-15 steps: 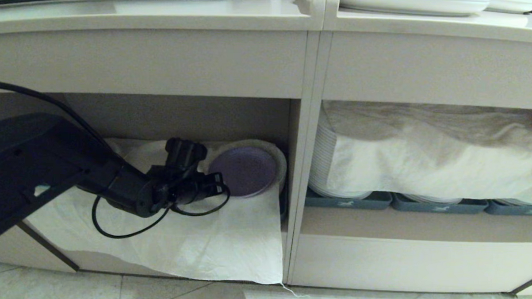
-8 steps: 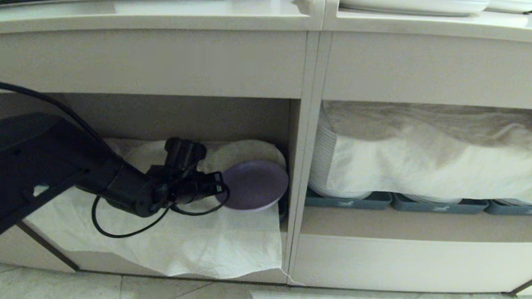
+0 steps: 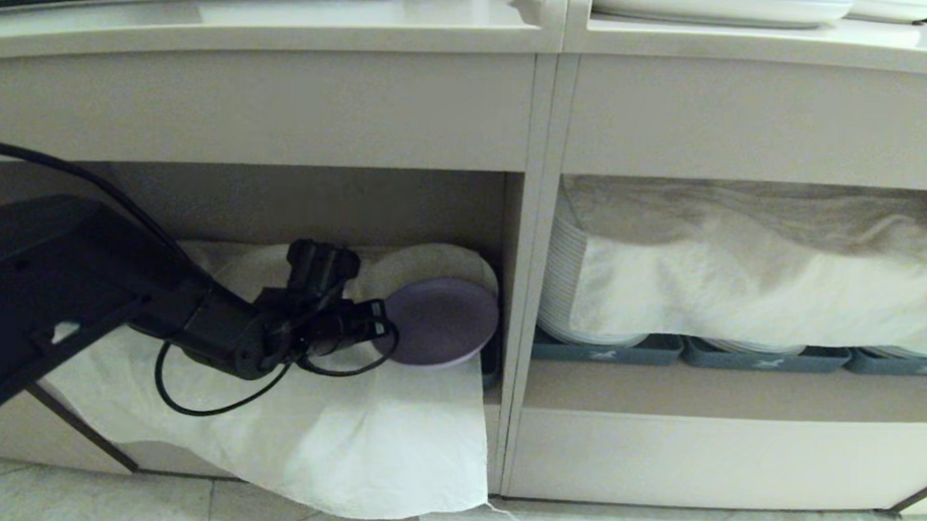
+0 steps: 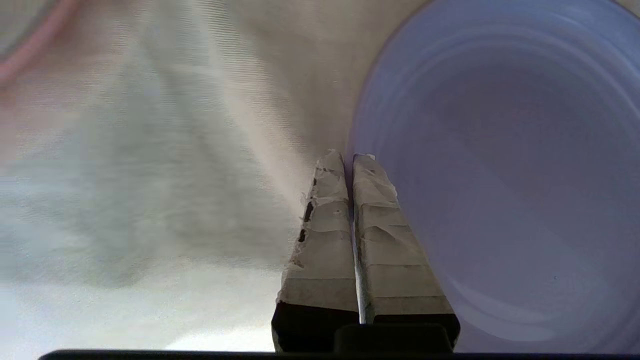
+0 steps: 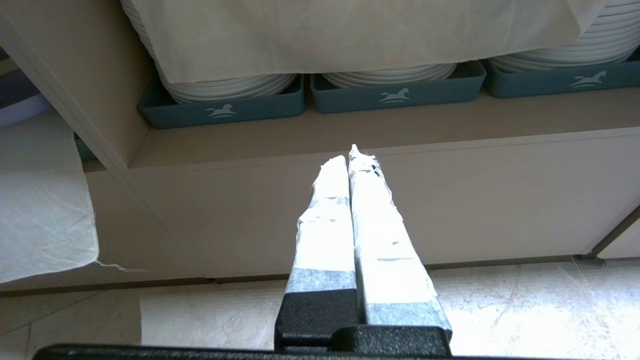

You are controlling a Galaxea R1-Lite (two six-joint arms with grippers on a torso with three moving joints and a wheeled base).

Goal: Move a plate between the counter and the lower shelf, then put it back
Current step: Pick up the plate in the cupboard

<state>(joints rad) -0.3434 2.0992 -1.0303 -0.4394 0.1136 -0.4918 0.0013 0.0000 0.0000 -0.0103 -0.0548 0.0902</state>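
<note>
Beige cabinetry fills the head view under the glossy counter (image 3: 271, 22), whose thick rounded front edge runs above 2 niches. Inside the lower shelf (image 3: 319, 209), wrinkled white cloth (image 3: 365, 434) spills over the sill, and the left claw (image 3: 380, 327) is clamped on the rim of the small round lavender plate (image 3: 442, 321), which partly covers a paler stack behind. White plates (image 3: 563, 287) under another cloth sit in blue-grey trays (image 3: 607, 350) alongside.

Left wrist view: taped fingers (image 4: 320, 240) pressed together at the plate's edge (image 4: 500, 175); surroundings blurred.

Right wrist view: the right claw (image 5: 352, 155) hangs closed and empty before 3 trays (image 5: 225, 112), the last cut off.
</note>
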